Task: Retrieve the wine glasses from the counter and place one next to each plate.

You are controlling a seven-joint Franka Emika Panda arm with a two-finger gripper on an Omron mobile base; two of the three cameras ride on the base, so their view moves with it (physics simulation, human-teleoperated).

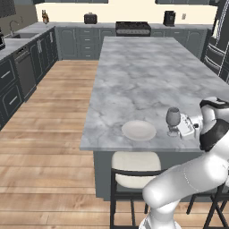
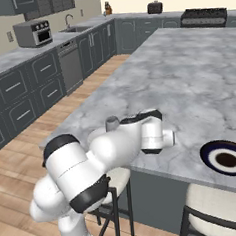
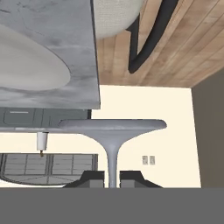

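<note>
Now gripper [image 3: 112, 178] clamped on wine glass [image 1: 173, 117] stem, beside off-white plate [image 1: 138, 130]

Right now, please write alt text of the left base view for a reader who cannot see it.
The gripper is shut on the stem of a smoky wine glass, held upright just right of an off-white plate near the front edge of a marble island. A stool stands below.

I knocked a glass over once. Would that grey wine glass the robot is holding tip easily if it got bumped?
Probably yes. The wine glass has a rounded bowl high up on a thin stem, so it looks top-heavy. Its flat foot should steady it on the island beside the white plate. The stem, pinched between the fingers, likely snaps easily.
</note>
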